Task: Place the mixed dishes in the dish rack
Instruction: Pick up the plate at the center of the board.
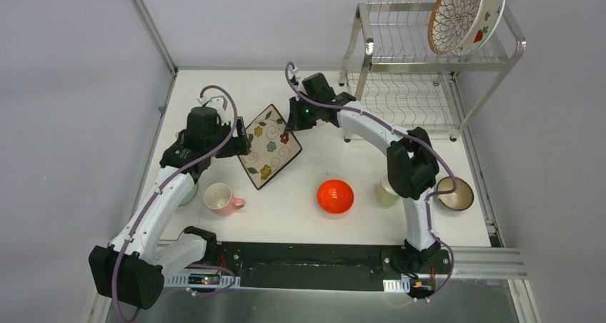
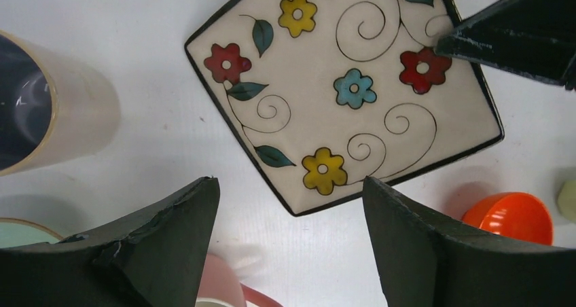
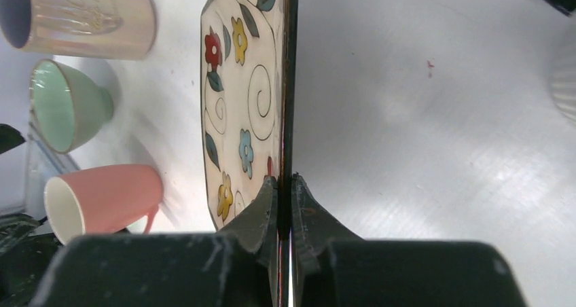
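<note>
The right gripper is clenched on the rim of the floral plate. Its two fingers pinch the far-right edge, and its wrist view sees the plate edge-on. From above, the floral plate sits mid-table, left of the rack and well apart from it. Its gripped edge is tilted up. Whether the opposite edge touches the table cannot be told.

The left gripper hangs just left of the plate with its jaws spread wide and nothing between them. In its wrist view the plate's near corner lies below the gap between the fingers. The right gripper's dark tip sits on the plate's far-right edge.

A round plate with a brown petal pattern stands upright in the slots at the right of the rack's upper shelf. A strawberry plate stands just behind it.

The other dishes are out on the table:
- A pink cup lies near the plate's near-left side.
- A red bowl sits to the right of the pink cup.
- A pale cup is partly hidden by the right arm.
- A brown bowl is near the right edge.
- A green bowl and a pearly cup stand upright at the left, beyond the pink cup.
</note>
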`<state>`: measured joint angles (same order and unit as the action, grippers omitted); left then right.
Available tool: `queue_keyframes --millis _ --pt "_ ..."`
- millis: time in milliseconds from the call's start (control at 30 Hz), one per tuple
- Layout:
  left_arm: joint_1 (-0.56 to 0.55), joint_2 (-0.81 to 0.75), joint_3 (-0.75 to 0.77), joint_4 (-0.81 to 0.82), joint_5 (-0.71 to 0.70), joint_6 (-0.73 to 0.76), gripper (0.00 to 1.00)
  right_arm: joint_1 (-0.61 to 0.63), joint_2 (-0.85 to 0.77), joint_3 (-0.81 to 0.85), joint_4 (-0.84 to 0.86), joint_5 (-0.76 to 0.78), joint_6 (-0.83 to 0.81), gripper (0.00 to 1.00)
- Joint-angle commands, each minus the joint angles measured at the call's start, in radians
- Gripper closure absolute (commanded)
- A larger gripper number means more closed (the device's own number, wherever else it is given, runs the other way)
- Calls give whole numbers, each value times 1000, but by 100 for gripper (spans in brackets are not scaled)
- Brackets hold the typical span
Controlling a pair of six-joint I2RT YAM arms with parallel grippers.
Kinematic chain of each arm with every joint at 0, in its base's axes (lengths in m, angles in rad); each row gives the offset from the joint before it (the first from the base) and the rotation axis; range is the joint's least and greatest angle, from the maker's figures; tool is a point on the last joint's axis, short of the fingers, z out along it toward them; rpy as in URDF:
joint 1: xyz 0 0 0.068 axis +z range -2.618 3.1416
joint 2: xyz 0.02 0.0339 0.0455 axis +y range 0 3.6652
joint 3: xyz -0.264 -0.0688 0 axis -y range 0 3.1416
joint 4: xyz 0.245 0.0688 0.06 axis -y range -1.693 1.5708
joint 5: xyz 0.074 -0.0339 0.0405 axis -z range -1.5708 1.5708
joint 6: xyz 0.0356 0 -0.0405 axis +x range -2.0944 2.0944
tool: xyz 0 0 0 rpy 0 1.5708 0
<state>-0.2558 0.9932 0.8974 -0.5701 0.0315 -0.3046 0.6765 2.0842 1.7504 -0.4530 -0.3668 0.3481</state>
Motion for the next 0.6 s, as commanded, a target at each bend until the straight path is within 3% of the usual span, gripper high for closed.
queue_keyframes --millis 0,300,567 --pt "7 27 103 -1 55 -128 20 26 -116 71 -83 135 -108 100" --pt "39 157 259 26 161 -214 20 80 -230 89 -169 263 -214 100" --pt "73 283 227 17 277 -230 37 87 -330 17 -176 291 -155 100"
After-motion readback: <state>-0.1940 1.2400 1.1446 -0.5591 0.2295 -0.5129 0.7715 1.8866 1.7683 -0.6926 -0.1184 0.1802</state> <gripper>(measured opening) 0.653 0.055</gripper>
